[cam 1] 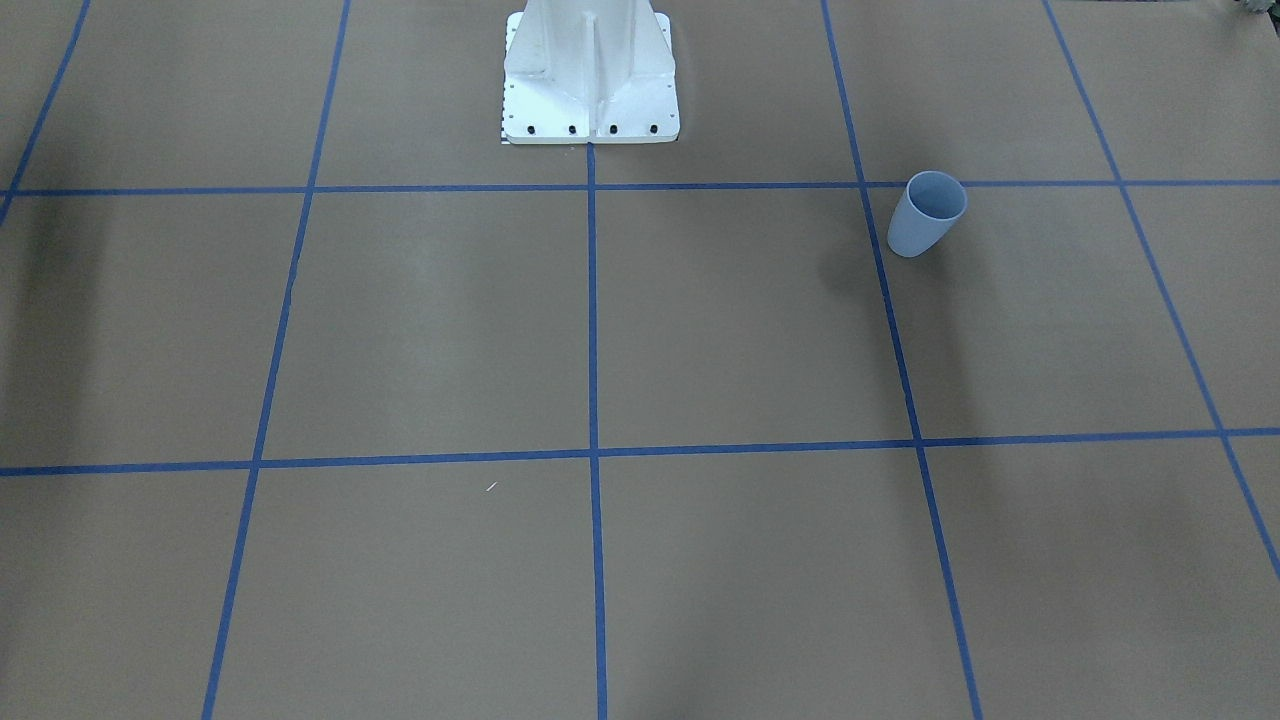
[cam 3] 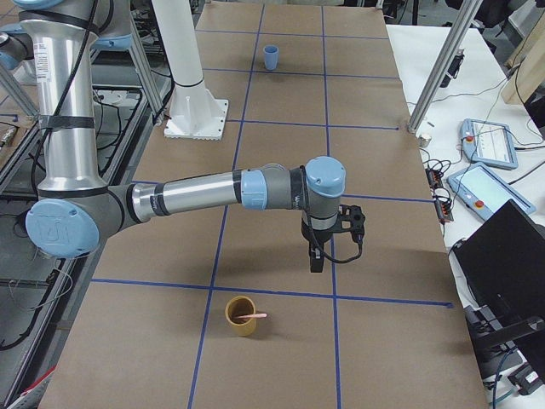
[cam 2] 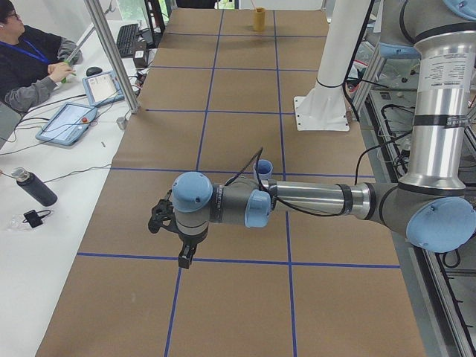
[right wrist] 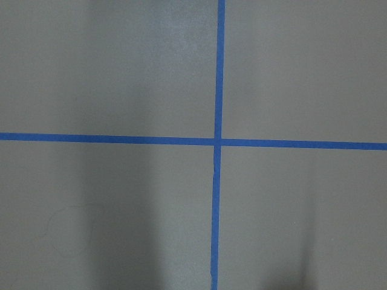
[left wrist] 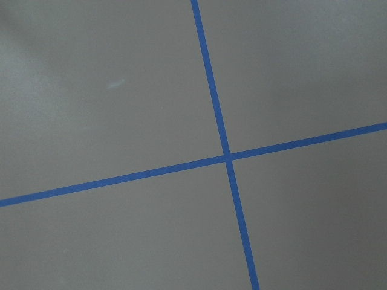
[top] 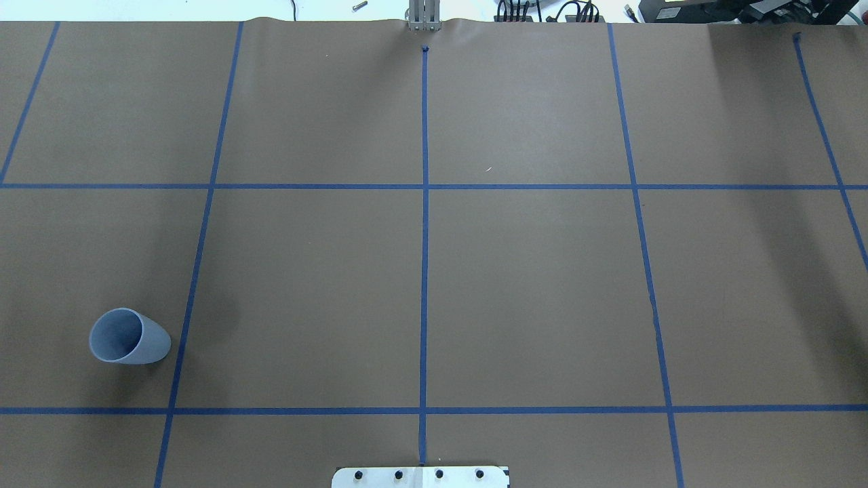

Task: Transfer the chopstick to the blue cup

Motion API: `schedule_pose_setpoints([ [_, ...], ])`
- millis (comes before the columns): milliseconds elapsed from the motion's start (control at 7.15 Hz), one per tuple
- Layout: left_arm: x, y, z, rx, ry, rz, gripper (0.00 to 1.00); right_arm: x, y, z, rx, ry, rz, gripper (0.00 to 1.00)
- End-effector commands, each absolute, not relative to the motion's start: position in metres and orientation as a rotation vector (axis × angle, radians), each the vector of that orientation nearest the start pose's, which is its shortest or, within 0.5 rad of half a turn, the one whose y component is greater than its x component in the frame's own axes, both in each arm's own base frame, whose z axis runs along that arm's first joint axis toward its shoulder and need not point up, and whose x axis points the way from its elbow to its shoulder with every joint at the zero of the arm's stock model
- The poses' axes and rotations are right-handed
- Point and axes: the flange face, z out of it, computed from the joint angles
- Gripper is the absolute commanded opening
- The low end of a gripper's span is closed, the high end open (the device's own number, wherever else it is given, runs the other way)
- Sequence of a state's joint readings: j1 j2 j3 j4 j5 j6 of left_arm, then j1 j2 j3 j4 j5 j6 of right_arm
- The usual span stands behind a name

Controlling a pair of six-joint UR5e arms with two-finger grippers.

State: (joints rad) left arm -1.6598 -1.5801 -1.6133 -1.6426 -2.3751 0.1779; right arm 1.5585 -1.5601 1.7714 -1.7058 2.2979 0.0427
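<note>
Thin pink chopstick (cam 3: 252, 316) in mustard cup (cam 3: 238, 328); left tool (cam 2: 184, 258) and right tool (cam 3: 316, 262) both gape.

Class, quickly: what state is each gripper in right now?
Left gripper: open.
Right gripper: open.

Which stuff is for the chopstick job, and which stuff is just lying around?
For the job:
- the chopstick, resting in the yellow cup
- the blue cup, upright and empty

Just lying about:
- the white speck on the table
- the dark bottle on the side desk
- a tablet on the side desk
</note>
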Motion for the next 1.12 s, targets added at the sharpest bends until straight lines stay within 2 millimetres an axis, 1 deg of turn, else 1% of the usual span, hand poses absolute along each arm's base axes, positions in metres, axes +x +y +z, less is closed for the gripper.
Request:
schedule_pose_setpoints([
  [0, -0.107, -0.493, 0.621, 0.233, 0.779, 0.136, 0.98, 0.061, -0.494, 0.572, 0.052, -0.728, 0.001, 1.00],
  [140, -0.107, -0.490, 0.605, 0.257, 0.775, 0.145, 0.98, 0.061, -0.494, 0.572, 0.052, -0.728, 0.001, 1.00],
  [280, -0.106, -0.480, 0.593, 0.279, 0.769, 0.154, 0.98, 0.061, -0.494, 0.572, 0.053, -0.728, 0.001, 1.00],
  [420, -0.105, -0.480, 0.590, 0.288, 0.770, 0.160, 0.98, 0.061, -0.494, 0.569, 0.057, -0.730, 0.001, 1.00],
  [559, -0.105, -0.493, 0.577, 0.334, 0.763, 0.185, 0.98, 0.061, -0.494, 0.565, 0.066, -0.733, -0.004, 1.00],
  [699, -0.102, -0.504, 0.562, 0.331, 0.800, 0.140, 0.98, 0.060, -0.493, 0.557, 0.080, -0.737, -0.008, 1.00],
  [839, -0.093, -0.485, 0.561, 0.328, 0.937, 0.144, 0.98, 0.059, -0.492, 0.555, 0.082, -0.746, -0.011, 1.00],
  [979, -0.089, -0.466, 0.564, 0.400, 0.985, 0.180, 0.98, 0.057, -0.491, 0.550, 0.087, -0.769, -0.011, 1.00],
])
